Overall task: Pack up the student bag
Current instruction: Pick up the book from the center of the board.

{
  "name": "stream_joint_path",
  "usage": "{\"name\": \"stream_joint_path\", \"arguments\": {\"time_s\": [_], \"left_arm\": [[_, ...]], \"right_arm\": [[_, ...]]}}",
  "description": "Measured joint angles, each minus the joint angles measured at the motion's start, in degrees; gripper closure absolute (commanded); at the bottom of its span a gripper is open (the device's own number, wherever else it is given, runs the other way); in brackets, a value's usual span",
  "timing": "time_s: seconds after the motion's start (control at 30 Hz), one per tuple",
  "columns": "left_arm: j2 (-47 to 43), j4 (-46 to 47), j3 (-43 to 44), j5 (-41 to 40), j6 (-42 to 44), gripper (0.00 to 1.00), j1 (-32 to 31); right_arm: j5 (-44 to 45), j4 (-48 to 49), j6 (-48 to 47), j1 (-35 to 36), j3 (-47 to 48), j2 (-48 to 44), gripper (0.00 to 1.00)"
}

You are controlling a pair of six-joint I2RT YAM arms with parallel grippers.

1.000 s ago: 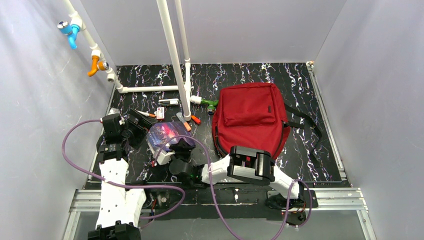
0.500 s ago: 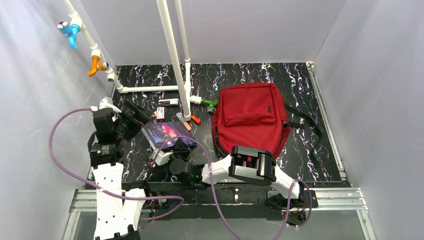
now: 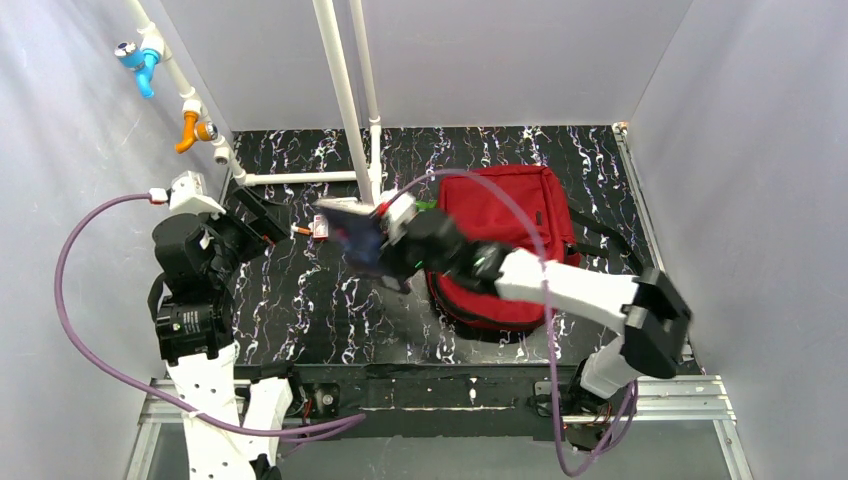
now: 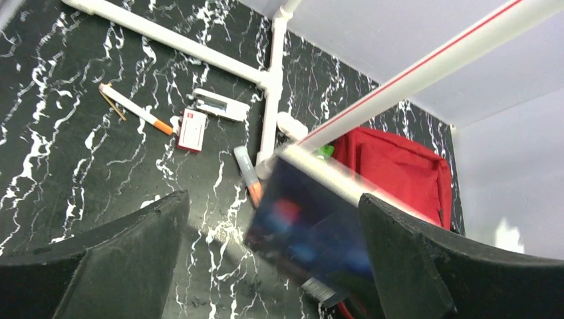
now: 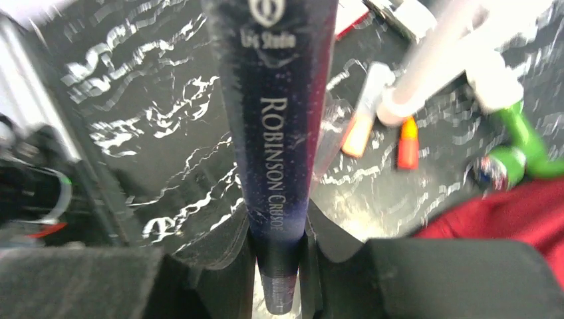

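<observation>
One student bag (image 3: 520, 200) and one book (image 5: 279, 133) are showing; one white pen (image 4: 130, 106), one grey marker (image 4: 245, 169), one orange marker (image 5: 408, 143) and one red-and-white card (image 4: 191, 129) are lying loose.

An orange-tipped pen (image 4: 130, 109) lies beside a white-red card (image 4: 191, 129) on the table (image 4: 53, 173).

**Book** (image 3: 350, 232): formerly flat on the tabletop (image 3: 300, 300), front left. Now lifted clear and carried near the bag's (image 3: 520, 210) left side; blurred in the left wrist view.

**Right tool** (image 3: 392, 238): formerly low at the book's near edge, jaws wider. Now raised and clamped on the lower end of the spine.

**Right arm**: formerly folded along the front edge. Now stretched leftward across the bag's near part.

**Left tool** (image 3: 262, 222): formerly close beside the book. Now drawn back left, jaws spread wide, holding nothing.

**Left arm**: formerly bent low over the tabletop. Now more upright by the left wall.
</observation>
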Motion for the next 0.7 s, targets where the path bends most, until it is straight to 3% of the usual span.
{"name": "stream_joint_path", "arguments": {"time_s": [0.07,0.2,0.33,0.47,0.57,0.7], "left_arm": [[-0.2,0.5,-1.5,1.8,0.4,0.05,0.0],[-0.4,3.7,-6.2,8.3,0.3,0.07,0.0],[-0.5,10.8,-12.3,16.5,-2.4,0.10,-0.8],[0.4,17.4,-16.1,20.9,-5.5,0.11,-5.0],[1.5,21.1,-17.2,21.0,-6.4,0.11,-12.3],[3.1,25.6,-19.1,18.3,-6.2,0.10,-27.5]], "right_arm": [[-15.1,-2.1,9.4,-10.9,-3.2,-6.2,0.99],[-30.0,-10.2,18.5,-26.5,-8.3,-13.0,0.99],[-34.8,-26.1,20.2,-35.9,-9.0,-16.8,0.99],[-33.5,-36.7,19.2,-44.6,-7.8,-23.2,0.99],[-31.9,-41.1,17.8,-46.0,-3.9,-27.1,0.99],[-31.6,-42.6,16.6,-45.3,-0.6,-30.8,0.99]]}}
